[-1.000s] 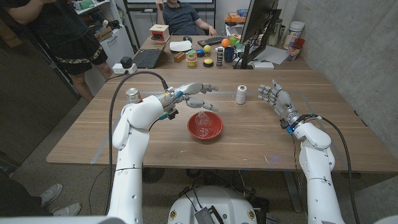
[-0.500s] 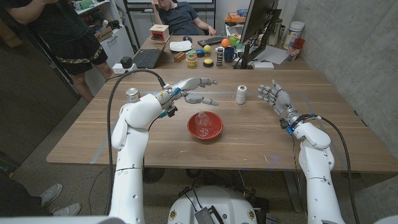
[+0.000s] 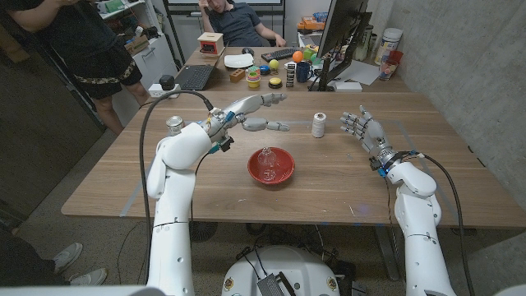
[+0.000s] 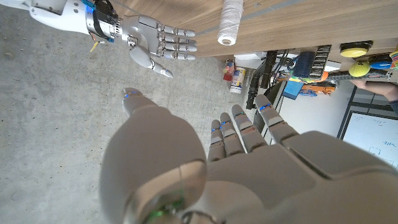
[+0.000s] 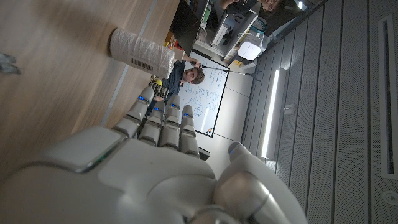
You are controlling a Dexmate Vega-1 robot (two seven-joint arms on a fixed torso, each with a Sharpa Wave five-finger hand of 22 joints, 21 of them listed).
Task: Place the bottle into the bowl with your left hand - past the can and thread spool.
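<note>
Bottle (image 3: 265,161) — clear and small — stood inside the red bowl (image 3: 282,174), near the middle of the wooden worktop (image 3: 329,181). The left hand (image 3: 256,112) hung above the worktop at about eleven o'clock from the bowl, holding nothing, its fingers (image 3: 275,98) stretched out and apart, the thumb lower and pointing toward the thread spool (image 3: 319,125). That white spool stood upright at about one o'clock from the bowl, between the two hands. The can (image 3: 174,125) stood at about ten o'clock from the bowl, beside the left forearm and well apart from the bowl.

The right hand (image 3: 362,127) stood raised at about two o'clock from the bowl, palm upright, fingers (image 3: 353,122) straight and a little spread, gripping nothing. The left wrist view showed the same two open hands (image 4: 249,155) (image 4: 155,45) and the spool (image 4: 231,18); the right wrist view showed the right hand's palm side with the spool (image 5: 142,53) just past its fingertips.
</note>
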